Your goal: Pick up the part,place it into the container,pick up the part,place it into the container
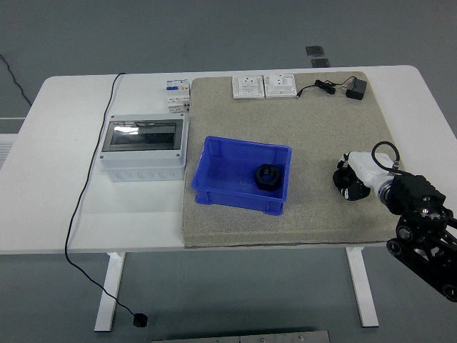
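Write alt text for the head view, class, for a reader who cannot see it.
The robot's right hand reaches in from the right over a black part on a tan mat, its fingers around it. To its left, a blue container already holds another black part. A grey electrical box sits on the white table further left.
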Motion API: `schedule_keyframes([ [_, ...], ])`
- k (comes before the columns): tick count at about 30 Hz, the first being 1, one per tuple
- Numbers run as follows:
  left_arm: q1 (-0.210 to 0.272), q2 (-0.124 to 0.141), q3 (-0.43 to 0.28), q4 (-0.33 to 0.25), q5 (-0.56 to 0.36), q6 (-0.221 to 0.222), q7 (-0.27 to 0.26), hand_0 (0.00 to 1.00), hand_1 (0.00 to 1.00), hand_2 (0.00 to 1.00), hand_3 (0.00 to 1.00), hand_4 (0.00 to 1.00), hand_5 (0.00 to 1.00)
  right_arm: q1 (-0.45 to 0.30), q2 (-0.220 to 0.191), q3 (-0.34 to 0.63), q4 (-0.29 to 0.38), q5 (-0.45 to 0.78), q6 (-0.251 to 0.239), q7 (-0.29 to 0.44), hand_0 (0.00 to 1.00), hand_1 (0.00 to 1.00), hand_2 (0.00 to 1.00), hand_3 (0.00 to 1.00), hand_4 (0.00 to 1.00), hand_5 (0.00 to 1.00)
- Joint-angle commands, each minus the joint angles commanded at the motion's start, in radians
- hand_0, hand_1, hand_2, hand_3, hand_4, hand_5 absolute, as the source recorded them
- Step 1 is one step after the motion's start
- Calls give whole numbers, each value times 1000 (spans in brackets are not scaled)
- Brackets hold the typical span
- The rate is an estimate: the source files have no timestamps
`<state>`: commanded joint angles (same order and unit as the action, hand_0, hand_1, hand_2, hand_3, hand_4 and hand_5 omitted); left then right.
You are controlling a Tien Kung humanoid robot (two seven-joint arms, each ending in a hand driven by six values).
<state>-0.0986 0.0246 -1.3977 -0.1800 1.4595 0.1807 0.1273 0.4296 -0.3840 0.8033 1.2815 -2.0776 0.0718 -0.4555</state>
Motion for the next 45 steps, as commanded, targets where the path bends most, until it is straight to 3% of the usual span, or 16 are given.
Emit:
schedule_keyframes([
  [4, -1, 0, 0, 0, -1, 0, 0, 702, 504, 557, 482, 428, 240, 2, -13, 6, 19, -1, 4, 4, 297, 460, 566, 661, 183, 2],
  [8, 0, 0, 3, 0, -7, 1, -1, 702, 504, 557, 482, 428, 240, 11, -44, 47, 100, 18, -8, 19, 297, 460, 566, 661, 183, 2],
  [12, 0, 0, 4, 0, -10, 1, -1, 701, 505, 558, 483, 428, 242, 64, -46, 45, 189, 50, -72, 64, 302, 476, 571, 664, 198, 2],
  [15, 0, 1, -1, 0, 3, 0, -1, 701, 505, 558, 483, 428, 242, 119, -9, -11, 234, 89, -134, 114, 302, 476, 571, 664, 198, 2],
  [16, 0, 1, -3, 0, 7, 0, 0, 702, 507, 558, 483, 429, 242, 137, 7, -33, 234, 100, -153, 127, 345, 506, 578, 666, 205, 2],
  [19, -1, 2, -4, 0, 11, 0, 0, 702, 507, 558, 483, 429, 242, 176, 56, -94, 193, 118, -173, 151, 345, 506, 578, 666, 205, 2],
  [22, -2, 4, 0, 0, 7, 0, -1, 702, 504, 557, 482, 428, 242, 201, 87, -159, 143, 120, -162, 157, 347, 521, 603, 673, 219, 2],
  [27, -3, 7, 10, 0, -9, 2, -3, 702, 504, 557, 482, 428, 242, 217, 107, -220, 103, 98, -136, 151, 347, 521, 603, 673, 219, 2],
  [28, -3, 7, 11, 0, -11, 2, -4, 702, 506, 558, 482, 428, 241, 215, 113, -216, 97, 84, -136, 149, 302, 512, 677, 658, 581, 126],
  [33, -5, 5, 14, 0, -13, 1, -4, 702, 506, 558, 482, 428, 241, 204, 139, -193, 80, 22, -114, 128, 302, 512, 677, 658, 581, 126],
  [34, -5, 5, 15, 0, -14, 0, -4, 700, 508, 557, 481, 427, 242, 204, 140, -194, 78, 18, -108, 123, 357, 618, 751, 662, 807, 238],
  [45, -5, 2, 18, 0, -15, -3, -3, 700, 513, 558, 482, 428, 241, 206, 142, -196, 75, -19, -65, 85, 369, 641, 769, 695, 845, 262],
])
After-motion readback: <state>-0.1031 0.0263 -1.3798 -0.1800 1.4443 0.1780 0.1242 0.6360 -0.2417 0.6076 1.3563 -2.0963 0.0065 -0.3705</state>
